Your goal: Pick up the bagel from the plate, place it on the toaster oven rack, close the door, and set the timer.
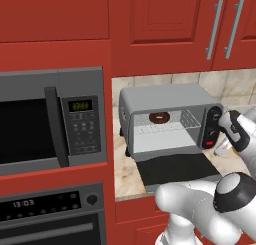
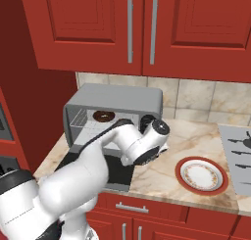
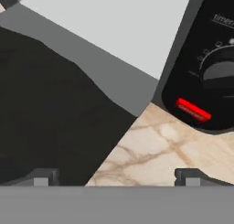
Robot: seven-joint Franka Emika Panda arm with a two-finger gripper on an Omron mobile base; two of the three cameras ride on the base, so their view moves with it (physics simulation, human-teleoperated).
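The bagel [image 1: 160, 118] [image 2: 103, 116] lies on the toaster oven rack [image 1: 172, 128] [image 2: 81, 121] inside the toaster oven [image 1: 165, 96] [image 2: 117, 97]. The door [image 1: 175, 169] [image 3: 45, 104] hangs open, folded down flat over the counter edge. My gripper [image 1: 221, 148] [image 3: 116, 178] hovers open and empty at the oven's lower right corner, just in front of the black side panel [image 1: 212, 126]. On that panel, the timer knob [image 3: 219, 72] and the red button [image 3: 194, 109] are close ahead in the hand view. The plate [image 2: 180, 179] sits empty on the counter to the right.
A built-in microwave [image 1: 50, 124] and a wall oven [image 1: 50, 209] fill the left. Red cabinets [image 2: 142, 28] hang above the toaster oven. A stovetop [image 2: 238, 156] lies at the far right. Marble counter [image 2: 162, 170] runs between the door and the plate.
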